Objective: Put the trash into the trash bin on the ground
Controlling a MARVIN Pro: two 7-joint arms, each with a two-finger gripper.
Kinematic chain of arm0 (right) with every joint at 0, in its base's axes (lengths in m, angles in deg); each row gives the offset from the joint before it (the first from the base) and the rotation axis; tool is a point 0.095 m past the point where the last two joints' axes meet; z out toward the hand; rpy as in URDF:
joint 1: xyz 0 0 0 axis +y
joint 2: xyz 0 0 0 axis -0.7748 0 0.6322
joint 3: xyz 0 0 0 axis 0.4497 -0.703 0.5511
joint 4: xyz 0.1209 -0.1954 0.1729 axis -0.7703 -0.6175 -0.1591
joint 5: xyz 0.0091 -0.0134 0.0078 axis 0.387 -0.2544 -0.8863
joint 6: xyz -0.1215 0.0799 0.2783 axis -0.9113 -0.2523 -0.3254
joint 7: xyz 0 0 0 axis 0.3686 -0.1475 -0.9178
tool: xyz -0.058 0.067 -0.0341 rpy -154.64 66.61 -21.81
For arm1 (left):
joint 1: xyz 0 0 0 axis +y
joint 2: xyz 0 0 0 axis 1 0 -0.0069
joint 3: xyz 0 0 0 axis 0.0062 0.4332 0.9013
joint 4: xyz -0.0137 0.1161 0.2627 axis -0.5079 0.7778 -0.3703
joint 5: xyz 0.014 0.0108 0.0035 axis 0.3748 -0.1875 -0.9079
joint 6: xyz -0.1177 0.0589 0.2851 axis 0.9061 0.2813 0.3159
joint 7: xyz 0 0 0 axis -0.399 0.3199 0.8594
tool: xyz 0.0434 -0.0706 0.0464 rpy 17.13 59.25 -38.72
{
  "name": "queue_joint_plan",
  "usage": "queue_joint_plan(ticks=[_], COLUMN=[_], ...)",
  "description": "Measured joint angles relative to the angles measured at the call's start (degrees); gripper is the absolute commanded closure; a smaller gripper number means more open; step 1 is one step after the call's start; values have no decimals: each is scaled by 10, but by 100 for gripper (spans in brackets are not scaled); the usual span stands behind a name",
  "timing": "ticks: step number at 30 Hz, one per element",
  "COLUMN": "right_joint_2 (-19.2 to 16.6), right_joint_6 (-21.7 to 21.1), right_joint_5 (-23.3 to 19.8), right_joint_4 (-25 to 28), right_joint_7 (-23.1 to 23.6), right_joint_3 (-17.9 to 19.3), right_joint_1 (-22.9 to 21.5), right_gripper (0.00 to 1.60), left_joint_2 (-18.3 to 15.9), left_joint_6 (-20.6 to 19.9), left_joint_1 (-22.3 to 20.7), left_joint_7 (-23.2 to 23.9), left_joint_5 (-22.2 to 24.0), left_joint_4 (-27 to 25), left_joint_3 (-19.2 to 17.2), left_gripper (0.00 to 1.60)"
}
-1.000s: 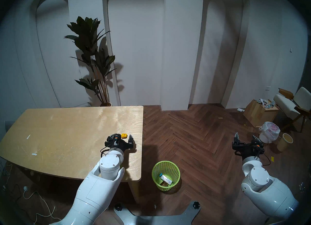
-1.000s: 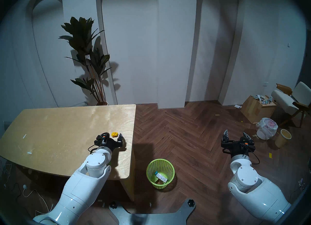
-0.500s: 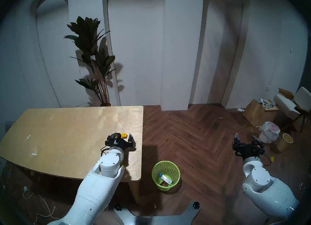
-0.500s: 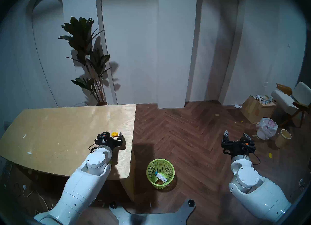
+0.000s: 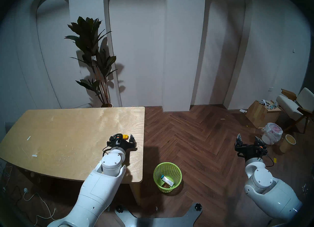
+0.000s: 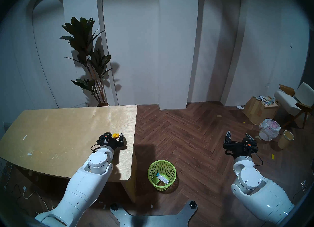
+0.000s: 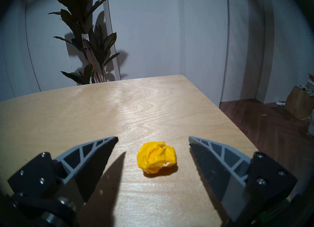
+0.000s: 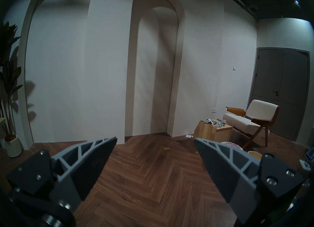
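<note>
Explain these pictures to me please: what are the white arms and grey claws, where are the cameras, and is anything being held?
It is a two-armed robot. Two pictures come from its head, looking down; one comes from each wrist, with the grey fingers at the bottom corners. The left gripper stands open around a crumpled yellow paper ball on the wooden table, not gripping it. The right gripper hangs open and empty above the floor. The green bin on the floor holds a blue-and-white carton.

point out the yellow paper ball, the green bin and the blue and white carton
yellow paper ball (image 7: 156,157), left wrist view, middle of the crumpled front
green bin (image 5: 167,164), head left view, far rim
blue and white carton (image 5: 168,181), head left view, white face
</note>
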Motion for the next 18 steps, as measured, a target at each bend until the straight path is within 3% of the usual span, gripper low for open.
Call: queue_joint_plan(ticks=[7, 9, 17, 18], right_joint_2=[0, -1, -1, -1], right_joint_6=[0, 0, 0, 0], right_joint_5=[0, 0, 0, 0], right_joint_4=[0, 0, 0, 0], right_joint_7=[0, 0, 0, 0], right_joint_3=[0, 0, 0, 0], right_joint_1=[0, 0, 0, 0], right_gripper=[0, 0, 0, 0], left_joint_2=[6, 8, 14, 14], left_joint_6=[-16, -25, -35, -35], left_joint_1=[-3, -5, -10, -10], left_joint_7=[2, 2, 2, 2], left_joint_5=[16, 22, 31, 32], left_joint_4=[3, 5, 9, 9], left_joint_3=[-10, -14, -18, -17], left_gripper=[66, 85, 98, 147])
